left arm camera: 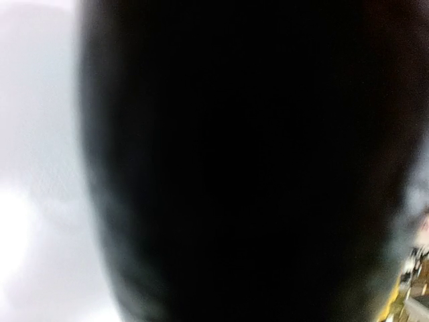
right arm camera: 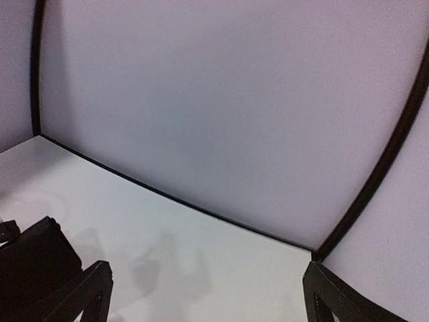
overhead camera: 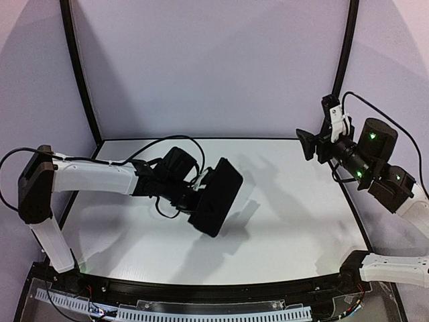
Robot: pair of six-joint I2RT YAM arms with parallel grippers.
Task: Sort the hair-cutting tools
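No scissors or combs show in any view; the hair-cutting tools are hidden or out of view. My left gripper is shut on a flat black rectangular zip case, which hangs tilted above the middle of the white table. In the left wrist view the case fills almost the whole picture, hiding the fingers. My right gripper is raised at the right near the back wall and stands open, with nothing between its fingertips. A corner of the case shows at the lower left of the right wrist view.
Pale walls with black corner posts close the table in at the back and sides. A black cable loops over the left arm. The arm bases and a cable rail run along the near edge.
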